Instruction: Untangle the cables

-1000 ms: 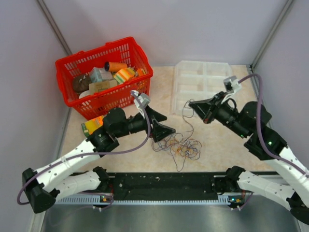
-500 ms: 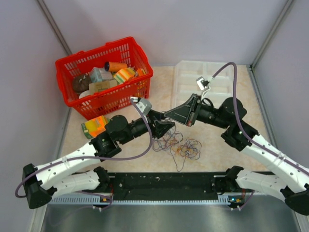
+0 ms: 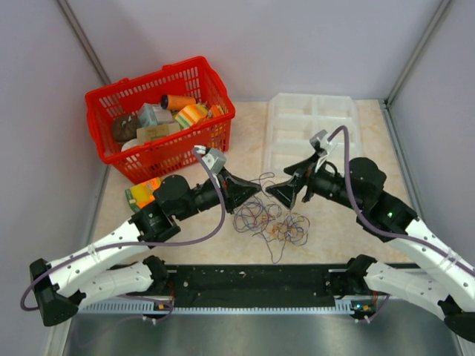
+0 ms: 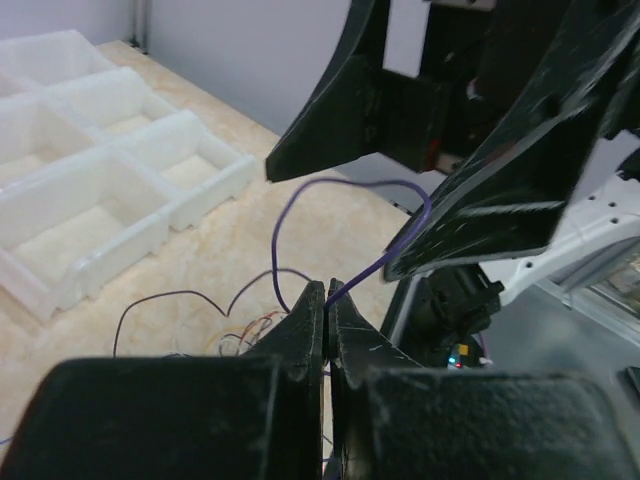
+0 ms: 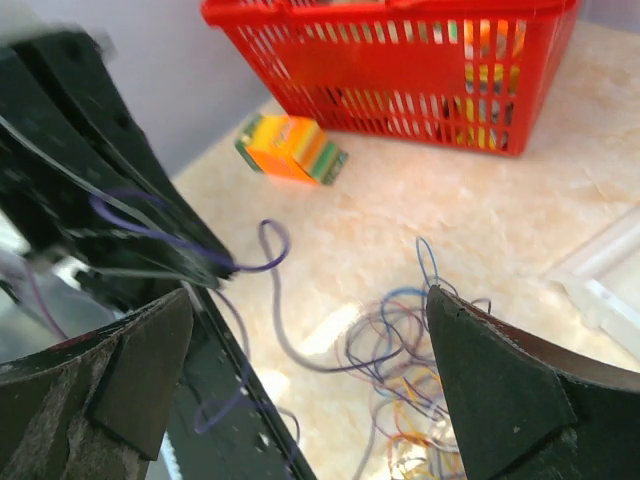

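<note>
The cables point(image 3: 273, 221) lie in a loose multicoloured tangle on the table between the arms. My left gripper point(image 3: 255, 191) is shut on one thin purple cable point(image 4: 352, 186), which arches up from its closed tips point(image 4: 326, 290). My right gripper point(image 3: 283, 184) faces it from close by. It stands open, with nothing between its fingers. In the right wrist view, my right gripper point(image 5: 308, 295) stands wide over the cables point(image 5: 425, 370), and the purple cable point(image 5: 268, 242) loops out from the left gripper's black fingers point(image 5: 120, 190).
A red basket point(image 3: 215, 81) full of packages stands at the back left. An orange-green box point(image 3: 143, 191) lies in front of it. A clear compartment tray point(image 3: 312, 126) sits at the back right. A black strip point(image 3: 252, 282) runs along the near edge.
My left gripper has shut on the purple cable. My right gripper swung left to meet it, then opened, letting go of that cable, and drew back slightly.
</note>
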### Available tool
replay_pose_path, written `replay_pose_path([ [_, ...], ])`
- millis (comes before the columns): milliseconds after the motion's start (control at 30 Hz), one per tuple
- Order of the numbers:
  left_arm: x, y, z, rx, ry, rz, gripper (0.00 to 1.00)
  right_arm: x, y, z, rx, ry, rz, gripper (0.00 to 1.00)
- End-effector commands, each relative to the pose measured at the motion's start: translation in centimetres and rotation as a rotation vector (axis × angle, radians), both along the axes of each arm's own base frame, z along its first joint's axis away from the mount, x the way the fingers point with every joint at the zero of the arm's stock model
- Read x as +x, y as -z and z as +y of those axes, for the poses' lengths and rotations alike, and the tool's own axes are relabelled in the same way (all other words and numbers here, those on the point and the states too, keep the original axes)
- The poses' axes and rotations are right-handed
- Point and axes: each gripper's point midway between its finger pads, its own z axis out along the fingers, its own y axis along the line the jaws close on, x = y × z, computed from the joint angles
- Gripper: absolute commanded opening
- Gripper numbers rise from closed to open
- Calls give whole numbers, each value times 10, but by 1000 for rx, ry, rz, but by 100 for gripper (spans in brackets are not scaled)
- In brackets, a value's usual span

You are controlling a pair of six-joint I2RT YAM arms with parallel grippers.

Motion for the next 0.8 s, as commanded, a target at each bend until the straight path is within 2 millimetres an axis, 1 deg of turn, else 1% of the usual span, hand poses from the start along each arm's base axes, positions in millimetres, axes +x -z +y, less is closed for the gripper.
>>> replay_pose_path([
  [0,-25,-30,-3,-71,151,52,0,0,42,4,-161,-91,-80,99],
  [67,-27,-32,-3,-71,169,65,0,-9,42,12,-102,-158,-141,99],
  [167,-28,-35,-5,-76,195,78,0,-15,35,17,-63,-209,-219,99],
  [233,-26,-38,-5,-85,185,99,0,-23,28,26,-42,-279,-194,99],
  [267,-23,-39,-4,-89,174,105,0,-32,27,34,-23,-346,-168,99],
  [333,-20,-40,-4,-93,154,111,0,-43,22,47,27,-430,-127,95],
  [400,-14,-40,-4,-96,130,120,0,-46,22,56,41,-439,-93,92],
  [433,-12,-38,-4,-91,117,125,0,-47,21,56,50,-433,-77,91],
  [533,-6,-33,-4,-73,86,141,0,-33,16,47,65,-304,-27,91],
  [600,-5,-33,-2,-63,77,134,0,-22,21,35,30,-192,13,91],
  [667,-4,-31,0,-47,67,127,0,-11,21,20,1,-82,21,91],
  [700,-4,-30,1,-42,65,124,0,-8,24,13,-18,-45,23,91],
  [767,-4,-29,3,-38,61,118,0,-8,25,8,-31,-28,21,91],
])
